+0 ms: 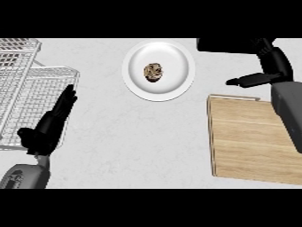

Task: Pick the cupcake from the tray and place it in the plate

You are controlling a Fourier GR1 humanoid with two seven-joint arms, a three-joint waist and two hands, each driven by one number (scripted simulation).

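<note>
A small brown cupcake (154,72) lies in the middle of the white plate (176,86) at the counter's far centre. My right hand (274,62) hovers to the right of the plate, apart from it. Its fingers stretch leftward along the far edge and its thumb (245,81) points left; it is open and holds nothing. The wooden tray (251,142) lies flat at the right, partly under my right forearm, with nothing showing on it. My left hand (52,119) rests open at the left, fingers straight and pointing away.
A wire dish rack (13,88) fills the far left of the counter, right beside my left hand. Pale speckled counter (140,142) spreads between the rack, the plate and the tray.
</note>
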